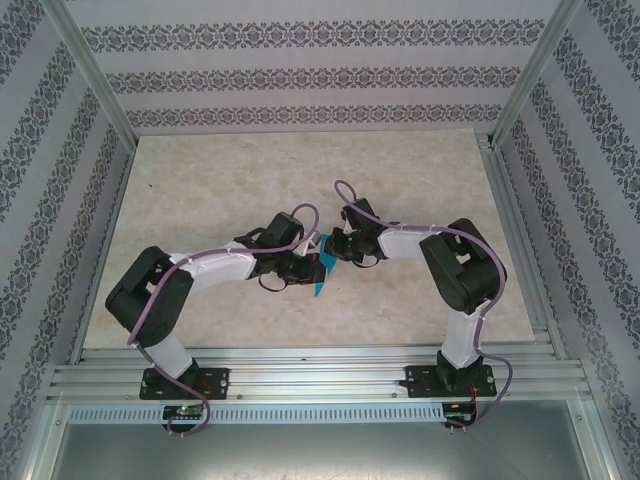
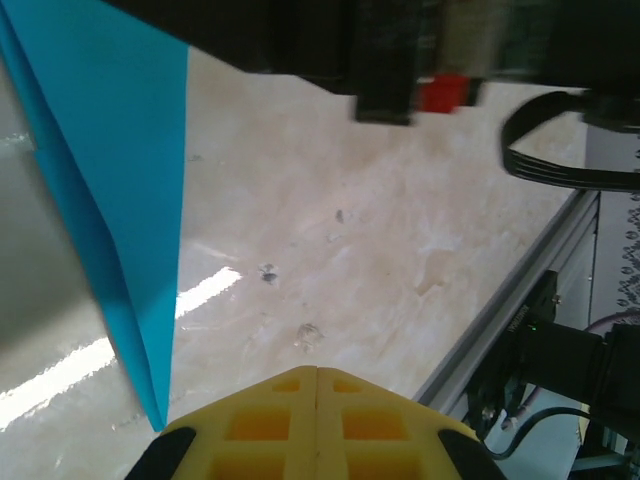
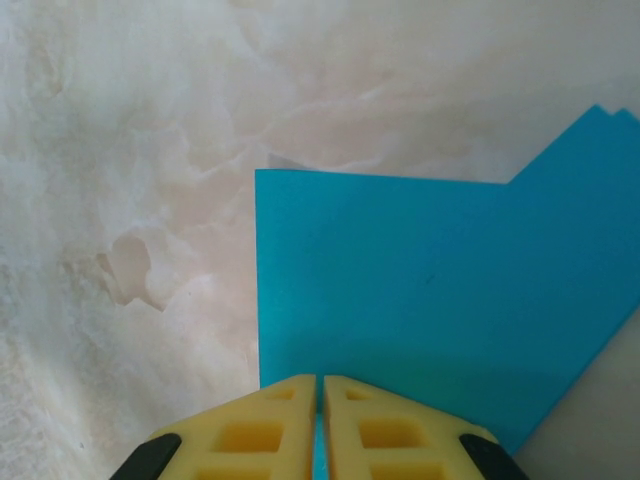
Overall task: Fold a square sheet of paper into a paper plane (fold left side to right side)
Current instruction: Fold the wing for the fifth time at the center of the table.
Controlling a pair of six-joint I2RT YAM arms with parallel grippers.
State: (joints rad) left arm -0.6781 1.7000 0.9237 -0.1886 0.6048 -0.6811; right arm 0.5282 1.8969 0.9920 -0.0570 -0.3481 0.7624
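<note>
The cyan-blue square sheet of paper [image 1: 322,266] is folded into layers with a narrow pointed end, like a paper plane, and lies on the table between the two arms. My right gripper [image 3: 320,381] is slightly open over the paper [image 3: 420,290], and a strip of blue shows between its yellow fingers. My left gripper [image 2: 317,371] is shut with its fingertips pressed together and nothing between them. The paper [image 2: 120,200] lies just left of it. In the top view the left gripper [image 1: 303,266] and the right gripper [image 1: 335,250] meet at the paper.
The marble-patterned tabletop [image 1: 250,180] has open room all around the arms. An aluminium rail [image 2: 520,300] runs along the near edge. The right arm's dark body with a red part [image 2: 445,92] is close beside the left gripper. Patterned walls enclose the table.
</note>
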